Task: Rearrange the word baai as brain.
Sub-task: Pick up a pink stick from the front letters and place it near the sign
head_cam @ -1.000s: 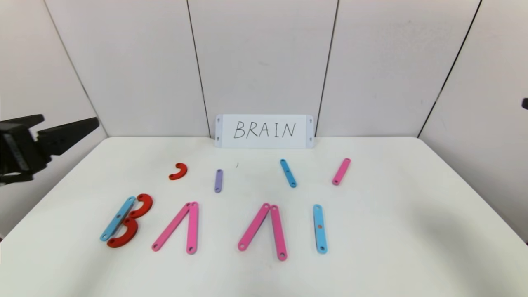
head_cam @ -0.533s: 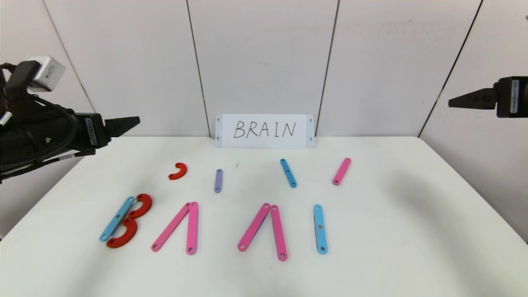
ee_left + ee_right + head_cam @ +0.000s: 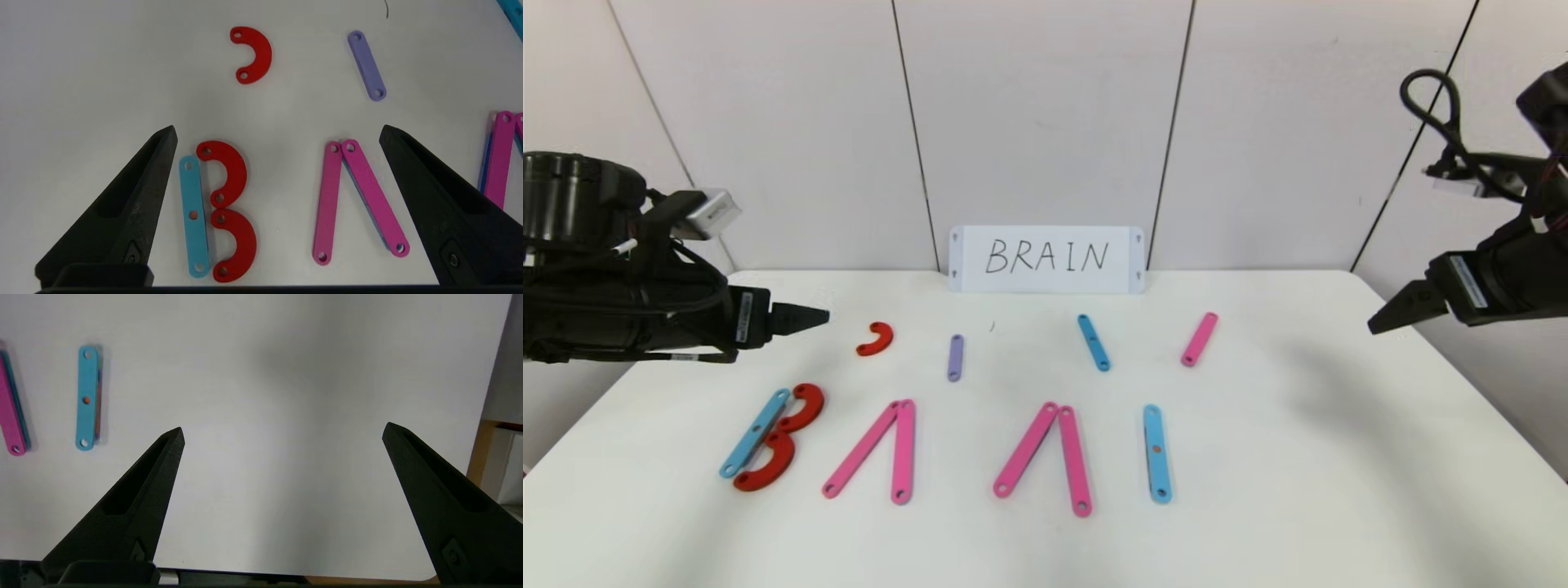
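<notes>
- white table carries the word along its near-left half: five pink strips, three blue, one purple, three red curves.
- left gripper spread above it; right gripper spread, far right.

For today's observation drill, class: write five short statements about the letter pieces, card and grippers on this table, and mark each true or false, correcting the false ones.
1. The card reads BRAIN. True.
2. The B is a blue strip with two red curves. True.
3. The left gripper holds the spare red curve. False: it is open, holds nothing, and the curve lies on the table.
4. The purple strip lies in the front row of letters. False: it lies behind that row, nearer the card.
5. The right gripper is open, holding nothing. True.
</notes>
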